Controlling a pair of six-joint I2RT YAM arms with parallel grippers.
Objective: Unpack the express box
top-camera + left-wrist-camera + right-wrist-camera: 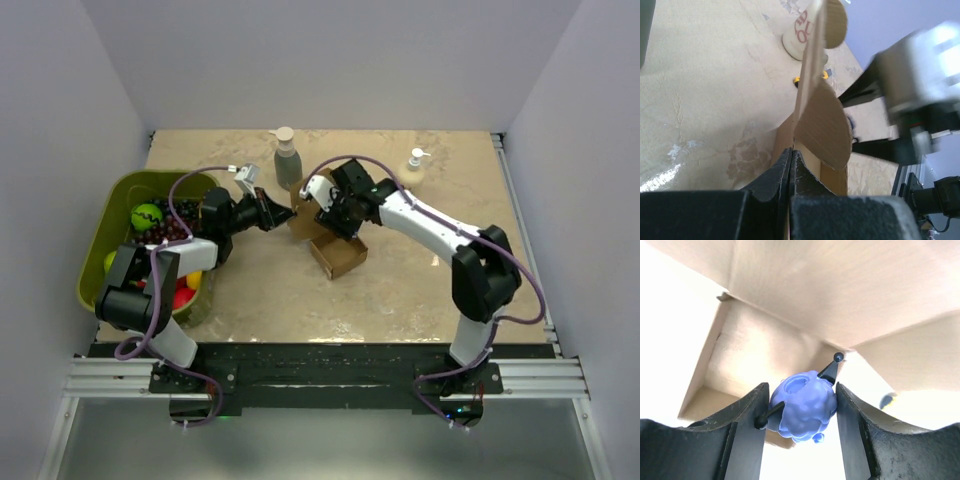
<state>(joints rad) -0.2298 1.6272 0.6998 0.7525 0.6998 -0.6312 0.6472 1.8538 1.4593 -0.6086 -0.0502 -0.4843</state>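
The express box [338, 256] is a small brown carton standing open mid-table. My left gripper [287, 215] is shut on one of its upright flaps; the left wrist view shows the jaws [790, 153] pinched on the flap's edge [822, 125]. My right gripper [338, 220] is over the box opening. In the right wrist view it [801, 390] is shut on a bumpy blue toy ball [804, 410] with black antenna-like pins, held in front of the box's inside wall [755, 355]. The blurred right gripper also shows in the left wrist view [920, 90].
A green bin [100, 228] at the left holds a green ball [147, 214], dark grapes and other toys. A grey pump bottle [287, 160] and a beige pump bottle [414, 168] stand at the back. A white container with red lettering [799, 35] is beyond the flap.
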